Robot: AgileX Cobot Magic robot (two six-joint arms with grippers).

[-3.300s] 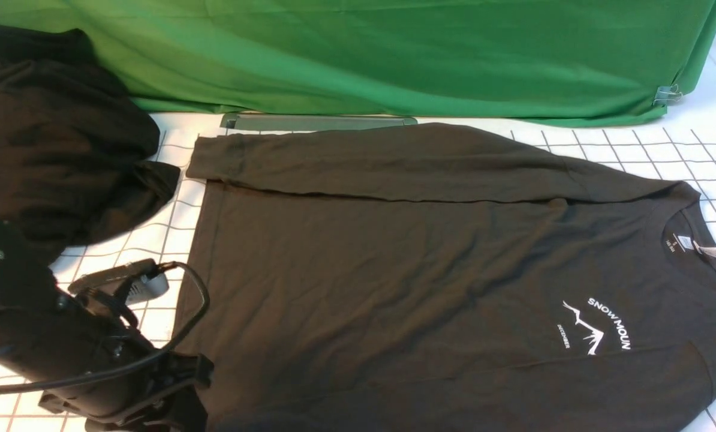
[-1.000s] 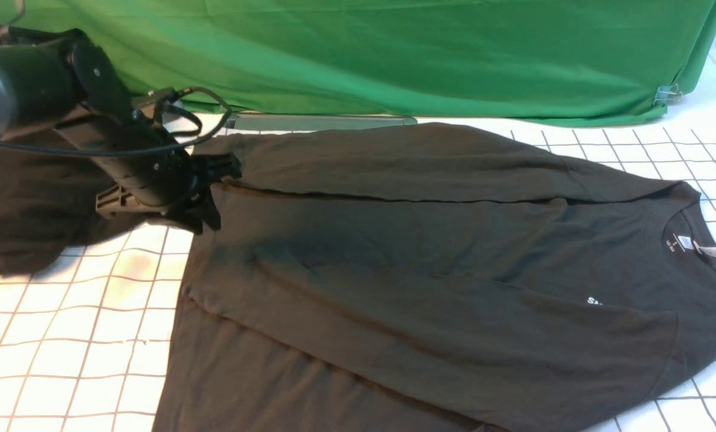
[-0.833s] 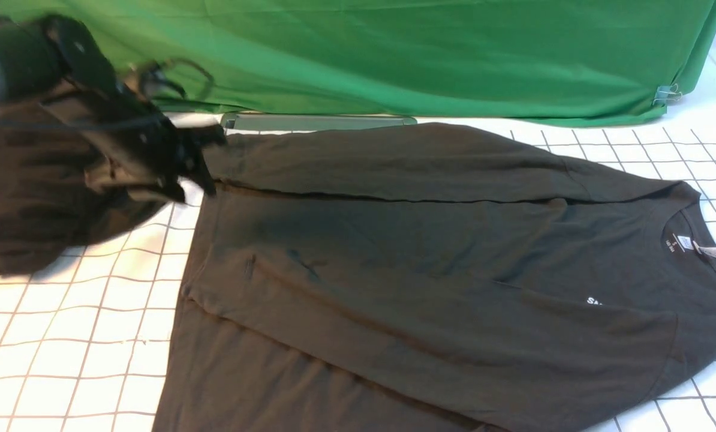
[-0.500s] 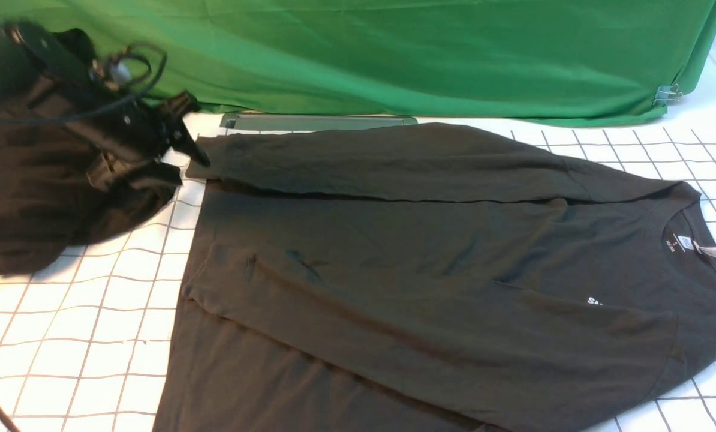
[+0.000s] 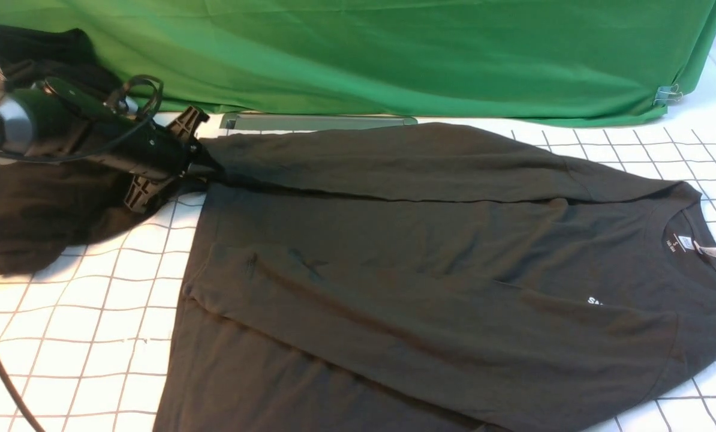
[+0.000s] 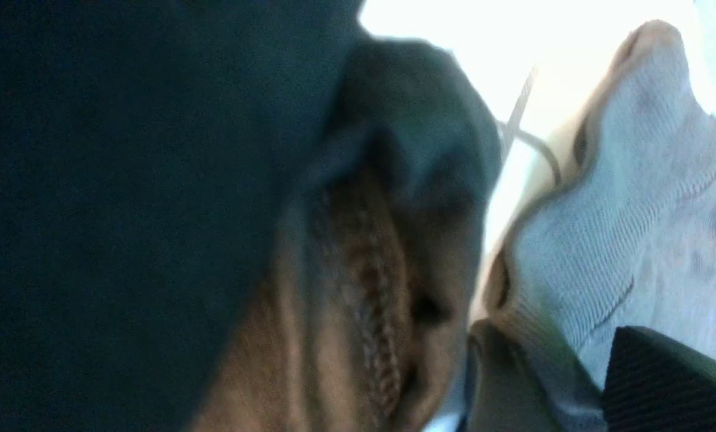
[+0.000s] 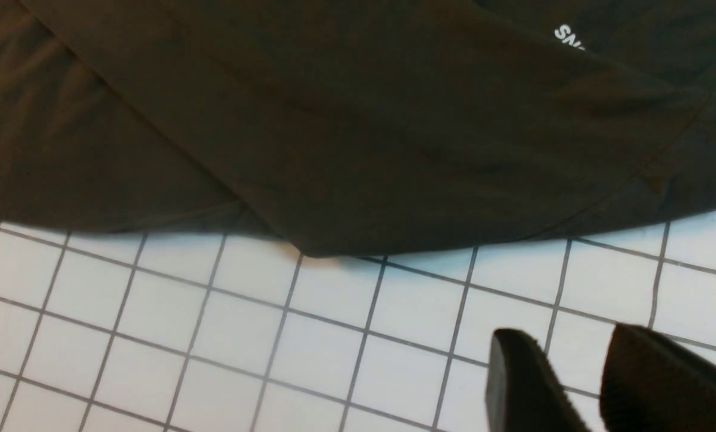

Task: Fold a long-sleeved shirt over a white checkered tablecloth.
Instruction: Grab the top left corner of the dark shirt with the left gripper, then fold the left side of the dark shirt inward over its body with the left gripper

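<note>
The long-sleeved shirt (image 5: pixel 430 270) lies flat on the white checkered tablecloth (image 5: pixel 94 312), neck label (image 5: pixel 685 243) to the right. Both sleeves are laid across the body, and the near one hides most of the chest print (image 5: pixel 595 301). My left gripper (image 5: pixel 207 167) is at the far sleeve's cuff on the left. In the left wrist view, its fingers (image 6: pixel 664 384) stand apart with ribbed cuff cloth (image 6: pixel 622 198) between them. My right gripper (image 7: pixel 565 348) is open and empty above bare tablecloth (image 7: pixel 214 336), beside the shirt's (image 7: pixel 334 120) near edge.
A jet-black heap of cloth (image 5: pixel 40 204) lies at the far left, under my left arm. A green cloth (image 5: pixel 394 54) hangs along the back, with a metal clip (image 5: pixel 667 95) at its right end. A grey bar (image 5: pixel 316 122) lies behind the shirt.
The near sleeve has been laid across the body, covering the print. Over the last second my left gripper lifted back to the left, then came down at the far sleeve's cuff.
</note>
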